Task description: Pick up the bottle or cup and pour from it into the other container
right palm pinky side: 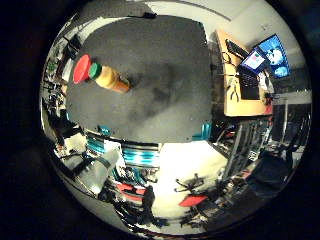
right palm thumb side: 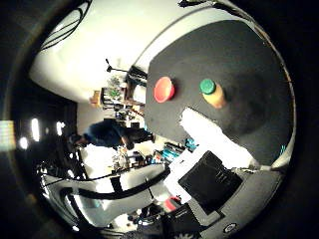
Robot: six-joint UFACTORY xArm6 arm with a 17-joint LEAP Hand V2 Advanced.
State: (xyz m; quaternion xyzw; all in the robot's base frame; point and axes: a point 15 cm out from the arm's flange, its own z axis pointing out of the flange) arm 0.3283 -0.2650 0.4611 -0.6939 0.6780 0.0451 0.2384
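Observation:
An orange bottle with a green cap stands upright on the dark grey table. A red cup stands right beside it, on the cap side. The right thumb side palm view shows the red cup and the bottle's green cap from above, a short gap between them. My hand is high over the table, well away from both. Its white and black fingers reach in relaxed and hold nothing. Teal and white things show past the table's edge.
A wooden desk with lit monitors stands beside the table. Office chairs and clutter stand on the floor past the table's edge. A white wall lies past the table's other side.

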